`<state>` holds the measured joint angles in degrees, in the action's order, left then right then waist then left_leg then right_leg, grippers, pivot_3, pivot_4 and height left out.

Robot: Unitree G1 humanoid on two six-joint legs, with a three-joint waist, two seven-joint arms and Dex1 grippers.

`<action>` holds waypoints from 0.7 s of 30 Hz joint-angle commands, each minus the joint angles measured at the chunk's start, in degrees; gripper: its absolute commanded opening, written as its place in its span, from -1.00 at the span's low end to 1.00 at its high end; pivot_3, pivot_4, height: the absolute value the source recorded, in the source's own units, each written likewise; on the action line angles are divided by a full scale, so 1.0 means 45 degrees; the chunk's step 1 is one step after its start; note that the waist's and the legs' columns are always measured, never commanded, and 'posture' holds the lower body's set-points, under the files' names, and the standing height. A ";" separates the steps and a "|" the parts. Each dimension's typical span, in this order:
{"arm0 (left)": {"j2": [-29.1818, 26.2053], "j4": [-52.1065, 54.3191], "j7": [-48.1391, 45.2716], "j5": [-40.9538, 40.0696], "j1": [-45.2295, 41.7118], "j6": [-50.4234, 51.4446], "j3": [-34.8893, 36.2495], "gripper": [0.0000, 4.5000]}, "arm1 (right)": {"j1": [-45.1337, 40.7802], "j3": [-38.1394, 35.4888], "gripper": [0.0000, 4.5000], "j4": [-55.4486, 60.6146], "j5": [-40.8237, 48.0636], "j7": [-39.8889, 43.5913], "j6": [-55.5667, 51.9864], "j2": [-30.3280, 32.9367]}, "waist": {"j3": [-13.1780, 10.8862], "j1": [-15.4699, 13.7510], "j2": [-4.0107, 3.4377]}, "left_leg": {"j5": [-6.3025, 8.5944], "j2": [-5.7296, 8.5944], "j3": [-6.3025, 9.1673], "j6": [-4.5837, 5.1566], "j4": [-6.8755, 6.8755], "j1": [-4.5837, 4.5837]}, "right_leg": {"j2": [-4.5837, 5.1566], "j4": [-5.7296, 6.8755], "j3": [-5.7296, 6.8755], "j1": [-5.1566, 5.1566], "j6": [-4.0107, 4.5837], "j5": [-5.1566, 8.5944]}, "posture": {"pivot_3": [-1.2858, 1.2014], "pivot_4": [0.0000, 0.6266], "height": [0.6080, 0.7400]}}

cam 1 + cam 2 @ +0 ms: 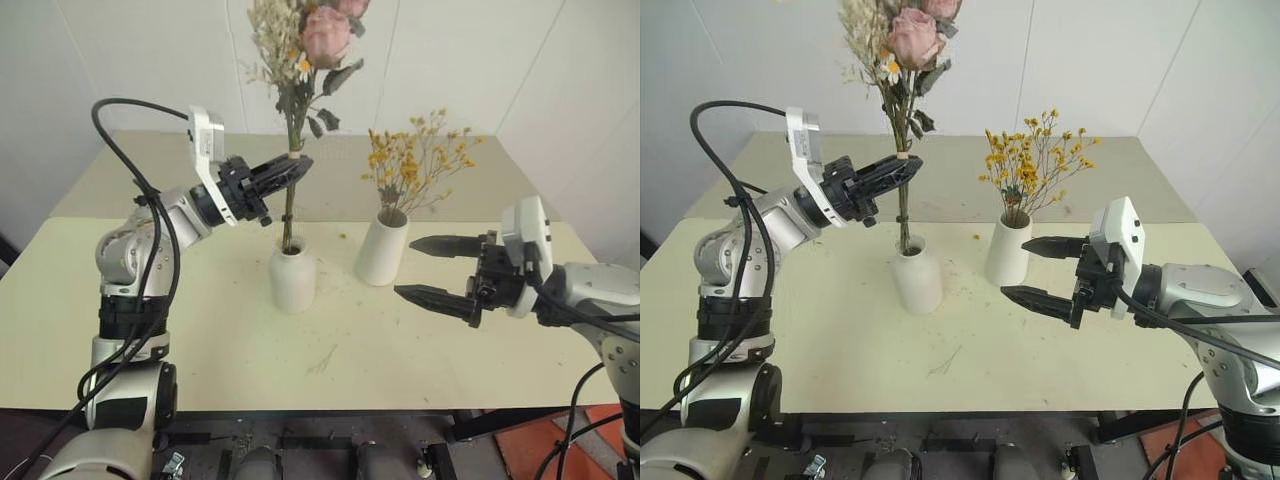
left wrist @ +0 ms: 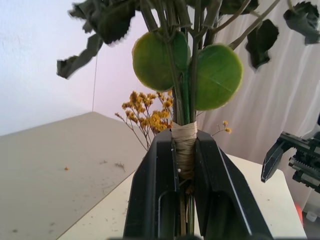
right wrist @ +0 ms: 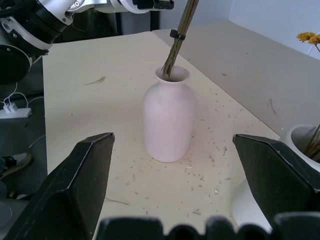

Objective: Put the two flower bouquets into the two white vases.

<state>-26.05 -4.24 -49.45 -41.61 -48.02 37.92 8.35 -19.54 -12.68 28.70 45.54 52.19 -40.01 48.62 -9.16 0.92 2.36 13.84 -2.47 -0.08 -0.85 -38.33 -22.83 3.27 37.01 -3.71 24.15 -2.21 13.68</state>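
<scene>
A pale cream desk (image 1: 200,340) is set against white walls, and its surface is strewn with small dry plant crumbs. Two white vases are stood near the middle of it, just beside each other but apart.

The shorter, rounded bottle vase (image 1: 292,277) is placed on the robot's left of the pair. The thin stems of the rose bouquet (image 1: 305,60) are seen entering its narrow neck, most clearly in the right wrist view, where the stems lean slightly out of the mouth. The bouquet is made up of pink roses, whitish sprigs and dark green leaves, and it is held upright above the vase.

The left hand (image 1: 290,170) is closed on the rose bouquet's stems at a pale wrapped binding, well above the vase mouth; in the left wrist view the binding is pinched between the two black fingers (image 2: 155,190), with two round green leaves just above them.

The taller cylinder vase (image 1: 382,250) is occupied by the yellow-orange bouquet (image 1: 415,160), whose tiny blossoms are spread above the rim.

The right hand (image 1: 432,268) is held off the desk, to the right of the cylinder vase, with its fingers spread wide and nothing between them. It is pointed toward the two vases and is not touching either.
</scene>
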 commanded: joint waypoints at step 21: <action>-0.0177 0.0919 -0.0065 0.0100 0.0805 0.0672 -0.0519 -0.60 | -0.0066 -0.0305 1.00 0.0238 0.0251 -0.0454 0.0132 0.0040 | 0.0000 -0.0012 0.0000 | 0.0000 0.0002 0.0001 0.0000 0.0000 -0.0008 | 0.0002 -0.0003 0.0001 0.0005 0.0000 0.0000 | 0.03 -0.52 1.00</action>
<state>-25.45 -3.81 -48.16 -39.73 -43.92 39.91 5.78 -19.49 -12.65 28.71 45.89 50.40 -40.00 48.62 -9.16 0.87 2.36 13.84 -2.47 -0.07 -0.85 -38.33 -22.87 3.28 36.99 -3.71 24.18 -2.22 13.68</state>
